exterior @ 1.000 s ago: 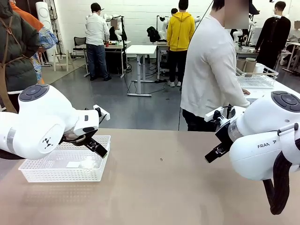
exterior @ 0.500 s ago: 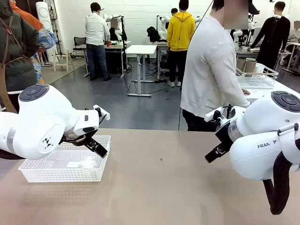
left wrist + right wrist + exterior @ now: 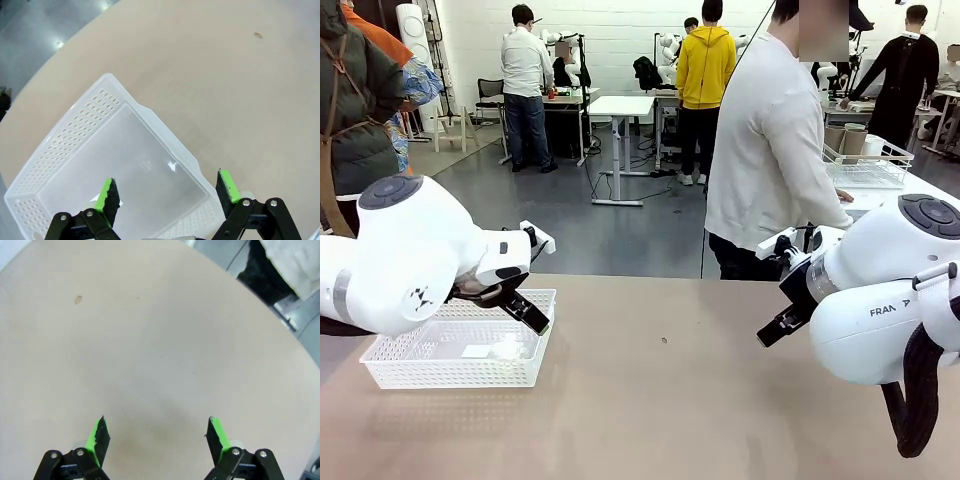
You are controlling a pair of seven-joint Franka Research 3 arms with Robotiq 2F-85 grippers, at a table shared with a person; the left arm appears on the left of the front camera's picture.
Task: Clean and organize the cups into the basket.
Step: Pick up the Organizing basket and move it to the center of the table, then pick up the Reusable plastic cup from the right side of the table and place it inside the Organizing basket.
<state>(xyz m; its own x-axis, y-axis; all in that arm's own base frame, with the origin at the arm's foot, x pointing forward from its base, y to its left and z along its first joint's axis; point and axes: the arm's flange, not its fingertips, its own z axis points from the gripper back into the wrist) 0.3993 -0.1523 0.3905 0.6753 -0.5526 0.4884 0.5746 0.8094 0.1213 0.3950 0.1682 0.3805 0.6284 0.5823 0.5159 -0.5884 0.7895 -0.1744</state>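
cups [image 3: 847, 138], brown ones as far as i can tell, stand in a wire basket [image 3: 880, 172] on a neighbouring table [image 3: 898, 195] at the far right of the front view. they are well apart from the white basket [image 3: 450, 375] on the left side of the near table [image 3: 670, 420]. that basket holds nothing, so i judge the task not yet begun: every cup has to come over and go inside. the left gripper [image 3: 523, 312] hangs over the basket's right end, and the right gripper [image 3: 776, 327] hovers above bare table on the right. a person [image 3: 770, 150] in a white top stands at the far edge, turned toward the neighbouring table. behind are a grey floor [image 3: 570, 220], white desks [image 3: 620, 105] and other people.

left wrist view: the jaws are spread wide, with nothing between the green pads [image 3: 107, 197]. they look down into the basket's bare bottom. the tan tabletop around it carries one small dark speck [image 3: 258, 35].

right wrist view: the jaws are equally wide and hold nothing, over plain tan surface with a similar speck. grey floor and a bit of white clothing show at the upper right.
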